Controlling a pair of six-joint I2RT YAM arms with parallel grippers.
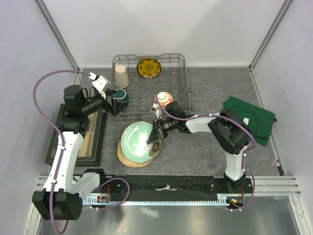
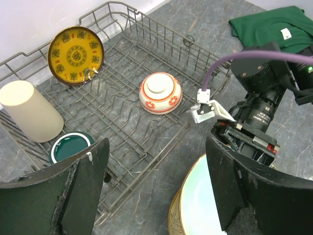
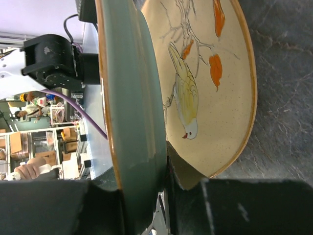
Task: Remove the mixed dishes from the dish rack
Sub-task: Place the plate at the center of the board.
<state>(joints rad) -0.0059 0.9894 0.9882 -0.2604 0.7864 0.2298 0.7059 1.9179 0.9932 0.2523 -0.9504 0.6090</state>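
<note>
1. The dish rack (image 1: 142, 95) stands at the upper centre of the top view and holds four pieces. The tall beige cup (image 1: 121, 76) leans at its upper left. The small yellow dark-patterned plate (image 1: 148, 67) is propped on edge at the back wall. The red-and-white patterned bowl (image 1: 164, 99) sits upside down at the lower right. The dark green mug (image 1: 120, 96) is in the lower left corner.
2. Two plates are already out on the table (image 1: 215, 88), just below the rack. The cream floral plate (image 1: 128, 157) lies flat, and the larger pale-green flower plate (image 1: 138, 141) sits over it, tilted up on one side in the right wrist view.
3. The right pincer (image 1: 155, 140) is clamped on the pale-green plate's rim, at that plate's right edge.
4. The left pincer (image 2: 156, 147) has its fingers wide apart and holds nothing. It hangs over the rack's lower left corner, with the mug just beside one finger.
5. Every piece looks like glazed ceramic: stiff, slick and liable to chip. The held plate likely needs lowering onto the cream one rather than dropping.
6. The mug probably wants one finger inside its wall. The bowl's raised foot ring offers a hold. The tall cup looks light and easy to tip, so grip it across its body.
</note>
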